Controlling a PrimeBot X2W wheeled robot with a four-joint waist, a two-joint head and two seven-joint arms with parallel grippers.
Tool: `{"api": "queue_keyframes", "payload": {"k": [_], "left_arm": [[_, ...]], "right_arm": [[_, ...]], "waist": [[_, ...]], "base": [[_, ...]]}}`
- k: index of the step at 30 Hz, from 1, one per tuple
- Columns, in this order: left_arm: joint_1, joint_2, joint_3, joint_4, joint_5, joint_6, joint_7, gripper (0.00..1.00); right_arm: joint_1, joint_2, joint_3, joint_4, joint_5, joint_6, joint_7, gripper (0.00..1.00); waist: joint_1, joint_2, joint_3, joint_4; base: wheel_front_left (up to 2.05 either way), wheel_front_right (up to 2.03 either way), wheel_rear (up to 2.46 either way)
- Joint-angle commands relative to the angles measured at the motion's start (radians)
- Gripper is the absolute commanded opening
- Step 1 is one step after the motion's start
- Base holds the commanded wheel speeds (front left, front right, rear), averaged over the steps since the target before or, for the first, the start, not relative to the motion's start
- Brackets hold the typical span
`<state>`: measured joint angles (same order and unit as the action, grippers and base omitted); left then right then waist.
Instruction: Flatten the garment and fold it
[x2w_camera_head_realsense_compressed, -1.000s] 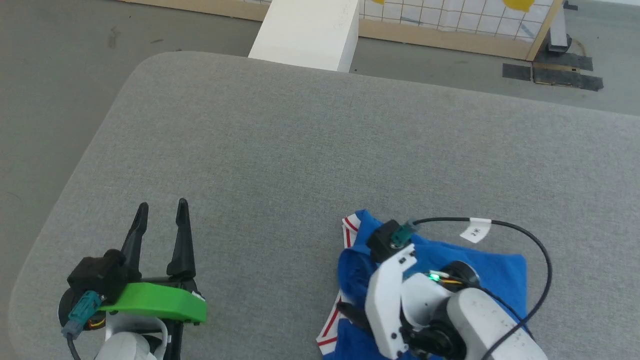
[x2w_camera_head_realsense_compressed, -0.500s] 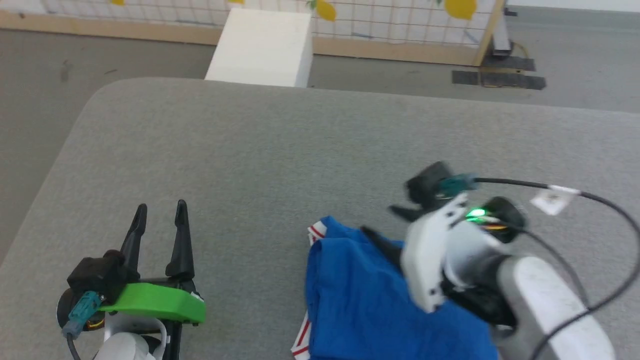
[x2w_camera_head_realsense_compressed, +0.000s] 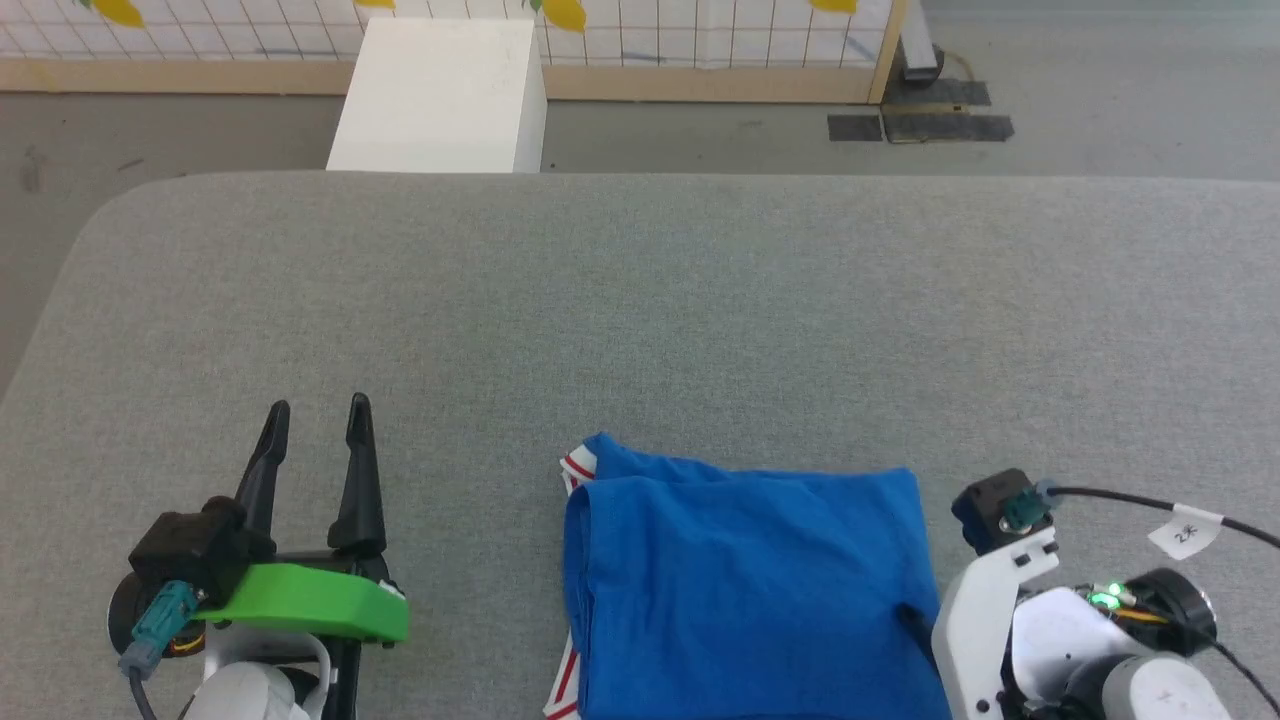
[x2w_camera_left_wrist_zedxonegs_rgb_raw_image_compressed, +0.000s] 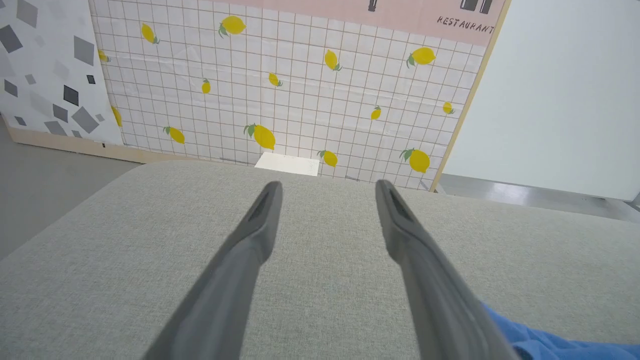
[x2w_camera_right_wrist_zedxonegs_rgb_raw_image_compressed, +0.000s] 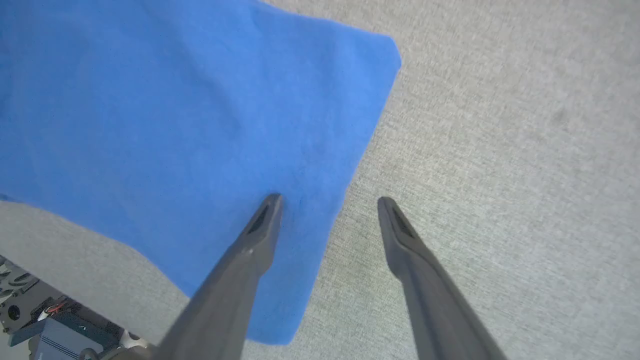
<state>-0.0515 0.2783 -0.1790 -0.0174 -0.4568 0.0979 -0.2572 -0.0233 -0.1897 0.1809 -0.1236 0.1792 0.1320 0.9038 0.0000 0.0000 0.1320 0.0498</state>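
- "RESTAURANT": dark handwritten-style caps on the pink strip along the top of the lemon-print tile panel, far right end, left wrist view.
- White tag on the black cable, head view: short handwritten mark, approx. "2" plus one char, too small to read for sure.

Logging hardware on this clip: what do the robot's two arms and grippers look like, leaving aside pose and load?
The left gripper and the right gripper each have two long, dark, tapering fingers with a slot near the tip. The left wrist carries a bright green bracket and a teal plug. The right arm has a white shell, a green light and a black cable bearing a white paper tag.
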Motion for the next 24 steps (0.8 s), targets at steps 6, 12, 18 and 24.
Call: {"api": "queue_keyframes", "payload": {"k": [6, 12, 18, 24], "left_arm": [[-0.009, -0.003, 0.002, -0.002, 0.008, 0.001, -0.004, 1.00], [-0.015, -0.006, 0.003, 0.000, 0.008, 0.001, -0.004, 1.00], [-0.019, -0.005, 0.010, -0.005, 0.011, 0.003, -0.004, 1.00], [0.002, -0.008, 0.039, -0.044, 0.013, 0.012, -0.004, 1.00]], "right_arm": [[0.015, 0.018, 0.003, 0.120, -0.021, -0.001, -0.006, 1.00], [-0.008, 0.012, 0.027, 0.194, -0.001, -0.001, -0.039, 0.19], [-0.058, -0.046, 0.070, 0.187, 0.038, -0.001, -0.076, 0.00], [-0.170, -0.169, 0.190, 0.148, 0.102, -0.001, -0.068, 0.00]], "waist": [[0.0000, 0.0000, 0.037, 0.022], [0.0000, 0.0000, 0.046, 0.026], [0.0000, 0.0000, 0.045, -0.001], [0.0000, 0.0000, 0.066, -0.150]], "base": [[0.00, 0.00, 0.00], [0.00, 0.00, 0.00], [0.00, 0.00, 0.00], [0.00, 0.00, 0.00]]}}
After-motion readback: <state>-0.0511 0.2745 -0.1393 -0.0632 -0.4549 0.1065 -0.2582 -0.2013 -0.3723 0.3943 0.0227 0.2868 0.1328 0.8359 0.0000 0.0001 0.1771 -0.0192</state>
